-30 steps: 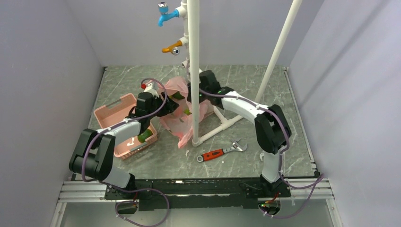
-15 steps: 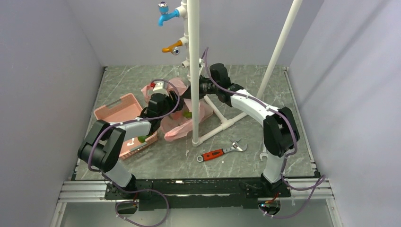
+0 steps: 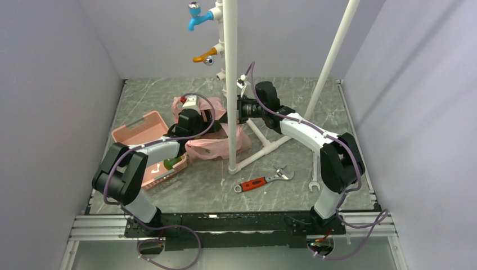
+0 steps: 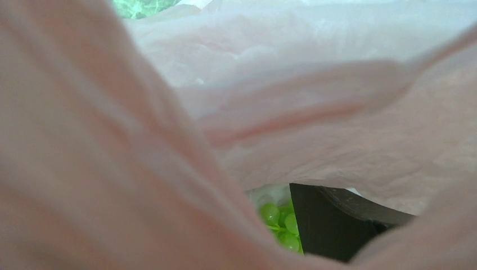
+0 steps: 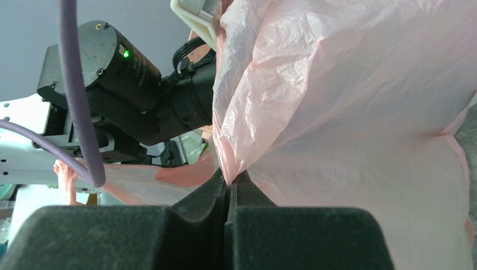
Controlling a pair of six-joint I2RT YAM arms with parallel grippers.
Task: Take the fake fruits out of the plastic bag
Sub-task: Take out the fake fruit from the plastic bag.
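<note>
Reaching into the plastic bag (image 5: 349, 112) for a fruit is, by my reading, the step in hand. The right gripper (image 5: 229, 188) has its jaws pressed together on a fold of the pink film and holds that side of the bag up beside the white pipe (image 3: 231, 84), toward the far middle of the table (image 3: 349, 140). The left gripper (image 3: 209, 117) is pushed into the bag's mouth from the left. Film covers most of its camera's view and only one dark finger (image 4: 332, 225) shows, so I cannot tell how wide its jaws stand.

A bunch of green grapes (image 4: 281, 222) lies deep in the bag, just beside that finger and a little to its left; whether they touch is unclear. One green fruit (image 3: 172, 162) already sits in the basket (image 3: 132, 132) near the table's left edge.

The next move likely calls for the left gripper to go deeper and shift left, so the grapes come between its jaws without loose film, while the right one holds the mouth open.
</note>
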